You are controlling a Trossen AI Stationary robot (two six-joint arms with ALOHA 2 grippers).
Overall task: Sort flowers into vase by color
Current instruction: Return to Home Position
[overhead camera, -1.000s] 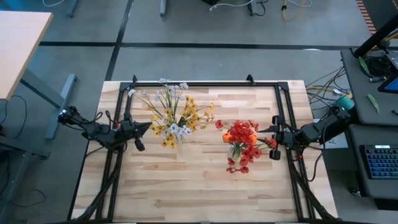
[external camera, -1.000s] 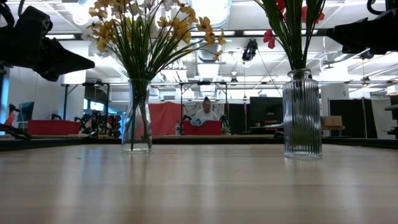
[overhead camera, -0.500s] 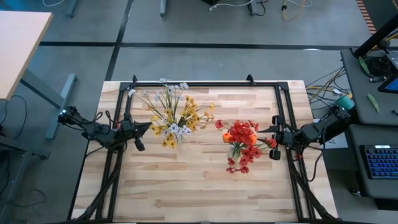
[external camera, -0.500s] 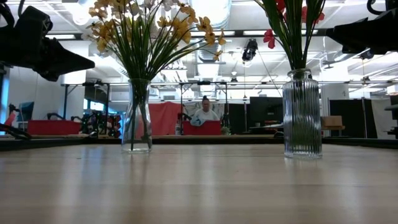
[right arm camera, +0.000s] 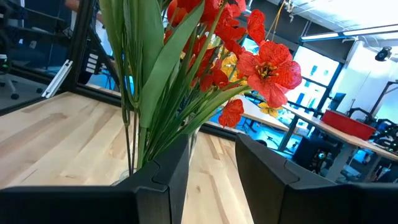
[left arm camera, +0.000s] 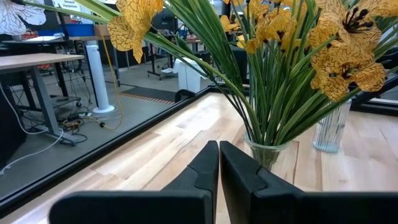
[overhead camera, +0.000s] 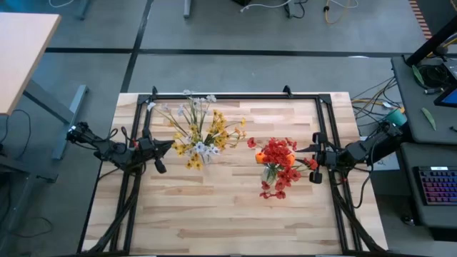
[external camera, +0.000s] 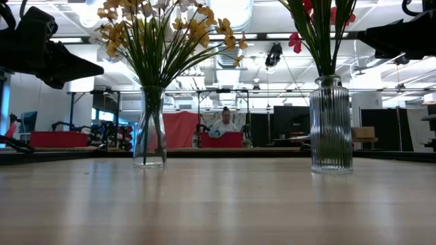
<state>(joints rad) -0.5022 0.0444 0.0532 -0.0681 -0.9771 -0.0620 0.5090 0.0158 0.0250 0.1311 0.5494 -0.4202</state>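
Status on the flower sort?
Left pincer shut, right pincer open, both empty. Yellow-white flowers in smooth clear glass vase, red-orange flowers in ribbed glass vase. No obstruction seen.

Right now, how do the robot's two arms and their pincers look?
The slim, black, jointed left arm and right arm carry thin dark cables looping alongside. The left pincer and right pincer each have two flat, angular, matte-black fingers; no markings show.

Your overhead camera looks straight down on the whole pale wooden table (overhead camera: 235, 207); the low one looks level across it. Both share the yellow-and-white flower bunch (overhead camera: 202, 135) and red-and-orange flower bunch (overhead camera: 280, 163). Wrist cameras, at 9 and 3 o'clock, face inward, close.
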